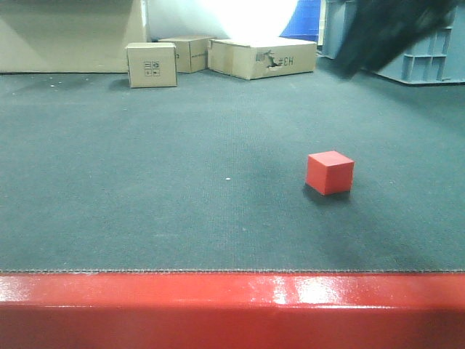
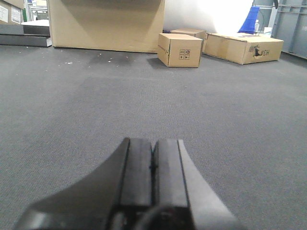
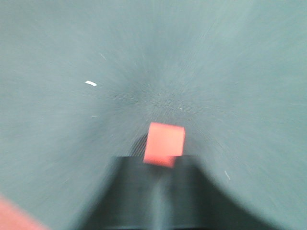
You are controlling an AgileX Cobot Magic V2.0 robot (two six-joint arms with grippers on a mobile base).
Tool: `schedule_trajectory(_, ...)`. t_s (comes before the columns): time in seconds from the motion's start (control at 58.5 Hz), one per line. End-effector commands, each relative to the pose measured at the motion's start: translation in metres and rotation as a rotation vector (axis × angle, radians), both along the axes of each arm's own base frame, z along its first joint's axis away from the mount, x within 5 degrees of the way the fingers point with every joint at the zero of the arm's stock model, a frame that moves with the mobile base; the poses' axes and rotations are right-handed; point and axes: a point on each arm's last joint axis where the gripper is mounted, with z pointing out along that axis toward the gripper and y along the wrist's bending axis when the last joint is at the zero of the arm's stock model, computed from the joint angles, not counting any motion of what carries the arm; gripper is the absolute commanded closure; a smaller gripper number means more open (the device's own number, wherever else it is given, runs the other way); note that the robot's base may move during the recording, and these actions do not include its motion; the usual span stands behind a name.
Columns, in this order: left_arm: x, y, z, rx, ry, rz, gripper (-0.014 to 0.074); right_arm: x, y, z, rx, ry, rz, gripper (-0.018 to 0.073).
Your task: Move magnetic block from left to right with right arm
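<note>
Currently clear of everything: right end effector (image 3: pixel 160 165), grip state unreadable through blur, above the red block (image 1: pixel 330 172) at lower right; left end effector (image 2: pixel 153 165) pressed together.

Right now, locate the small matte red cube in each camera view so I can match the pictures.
Exterior front view: the small matte red cube sits right of centre on the dark carpet.
Left wrist view: not in it.
Right wrist view: blurred, below centre, just above the right gripper.
Shared landmark: the printed brown cardboard box shows in the front and left wrist views.
</note>
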Motion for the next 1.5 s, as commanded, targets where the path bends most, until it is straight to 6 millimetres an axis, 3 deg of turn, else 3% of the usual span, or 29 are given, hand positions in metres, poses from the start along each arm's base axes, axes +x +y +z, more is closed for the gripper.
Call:
schedule_trajectory(0.0,-0.001,0.001,0.004,-0.016,-0.077,0.005,0.0722,-0.033,-0.015,0.029,0.102,-0.191,-0.03,0.0499)
schedule_trajectory(0.171,-0.001,0.001,0.004,-0.016,-0.077,0.005,0.0722,-0.101,-0.042,0.032,0.19,-0.381,-0.048,0.049)
schedule_trajectory(0.342,-0.001,0.001,0.004,-0.016,-0.077,0.005,0.0722,-0.155,-0.064,0.01,0.249,-0.528,-0.059,0.049)
schedule_trajectory(0.53,-0.001,0.001,0.004,-0.016,-0.077,0.005,0.0722,-0.197,-0.081,-0.012,0.315,-0.685,-0.065,0.049)
schedule_trajectory(0.666,-0.001,0.001,0.004,-0.016,-0.077,0.005,0.0722,-0.217,-0.089,-0.022,0.35,-0.766,-0.063,0.049)
schedule_trajectory(1.076,-0.001,0.001,0.004,-0.016,-0.077,0.005,0.0722,-0.224,-0.092,-0.022,0.361,-0.827,-0.072,0.049)
schedule_trajectory(1.23,-0.001,0.001,0.004,-0.016,-0.077,0.005,0.0722,-0.22,-0.097,-0.024,0.273,-0.877,-0.182,0.049)
schedule_trajectory(1.35,-0.001,0.001,0.004,-0.016,-0.077,0.005,0.0722,-0.213,-0.102,-0.036,0.194,-0.882,-0.335,0.049)
schedule_trajectory(1.487,-0.001,0.001,0.004,-0.016,-0.077,0.005,0.0722,-0.201,-0.107,-0.065,0.136,-0.894,-0.452,0.049)
